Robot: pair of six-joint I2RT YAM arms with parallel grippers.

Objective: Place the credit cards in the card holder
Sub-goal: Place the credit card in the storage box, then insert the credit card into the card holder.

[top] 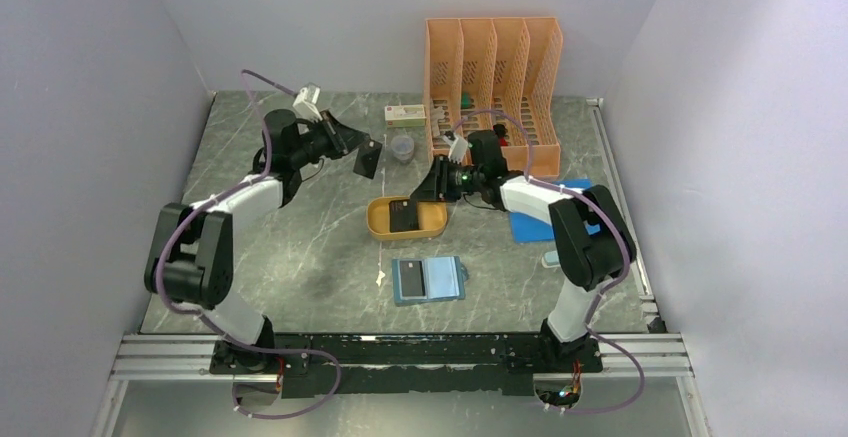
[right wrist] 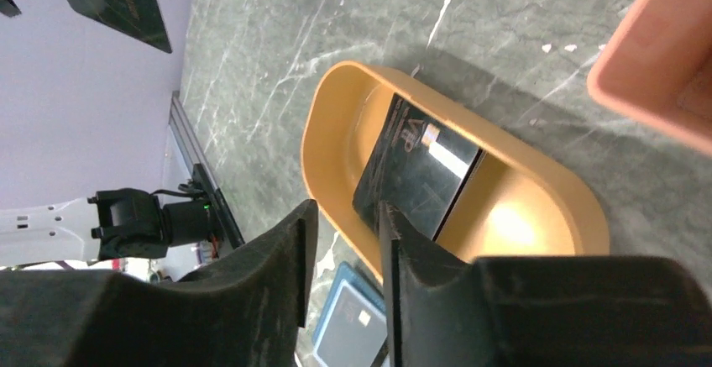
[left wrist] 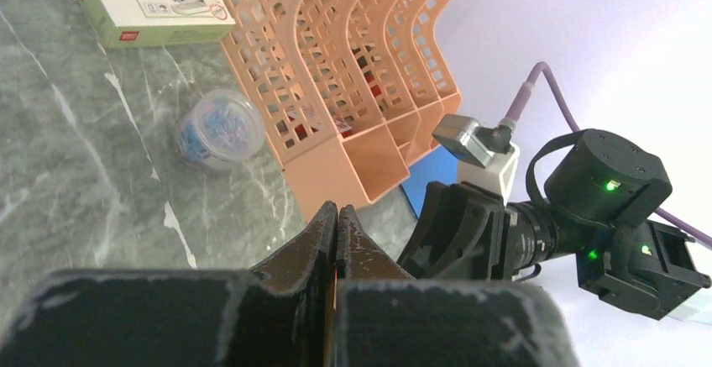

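Where the left gripper (top: 358, 153) is held: up over the far left of the table (top: 300, 257), jaws pressed together on a dark credit card (top: 368, 161), which is gripped by one edge and hangs clear of everything.
Left wrist view: the fingers (left wrist: 302, 241) are seen closed tight, with only a thin sliver showing between them.
Right gripper (right wrist: 344, 209): jaws are parted and nothing is caught between them; it is poised just above the orange tray (right wrist: 319, 140).
Second card (right wrist: 416, 170): it is seen lying inside the tray, below the parted fingers.
Card holder (top: 445, 279): it is laid open flat on the table, nearer the arm bases than the tray and apart from both grippers. A dark rectangle is seen on its left half; whether that is a card cannot be told.
Far edge: an orange file rack (top: 495, 77) is stood upright, with a small box (top: 405, 114) and a clear tub (top: 401, 147) just to its left.
Blue sheet (top: 530, 225): it is partly covered by the right arm.
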